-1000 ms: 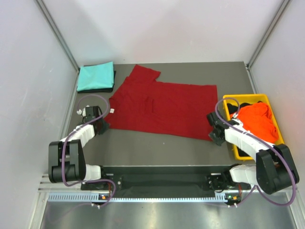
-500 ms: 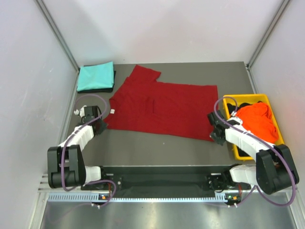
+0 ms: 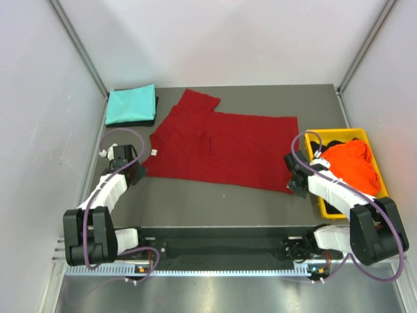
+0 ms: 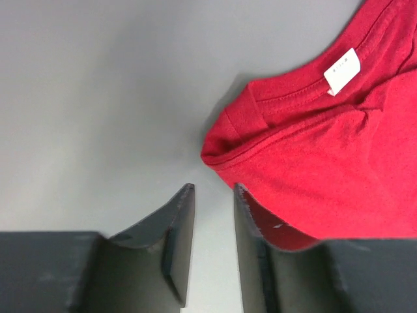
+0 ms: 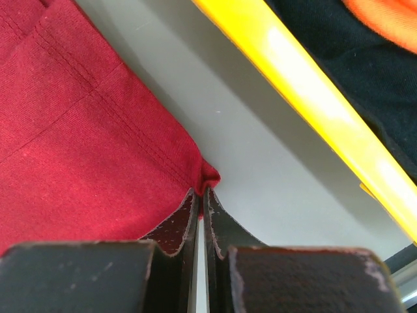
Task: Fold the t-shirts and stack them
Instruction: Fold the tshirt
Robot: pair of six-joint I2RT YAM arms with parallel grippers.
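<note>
Teal tee (image 3: 131, 104): folded, at the far left corner of the counter (image 3: 215, 202), well apart from both claws.
Left claw (image 4: 213, 189): partly open, with bare counter showing in the gap and nothing held; it sits low at the near left end of the red tee.
Collar corner (image 4: 225, 140): just ahead of the left claw and a little to its right, close beside the finger on the tee's side; the white tag (image 4: 343, 70) lies further right.
Red tee (image 3: 225, 147): spread flat mid-counter, long axis left to right, collar at the left, hem at the right, one sleeve pointing away.
Right claw (image 5: 199, 191): closed, tips on the tee's near right hem corner, which puckers up as if pinched.
Bin (image 3: 335, 132): just right of that claw, holding an orange tee (image 3: 352, 166) over black cloth (image 5: 339, 52).
Nearer arm: each claw sits at its own end of the tee; I judge the left one needs a small shift right and forward to take the collar corner before both ends can be lifted for a fold.
</note>
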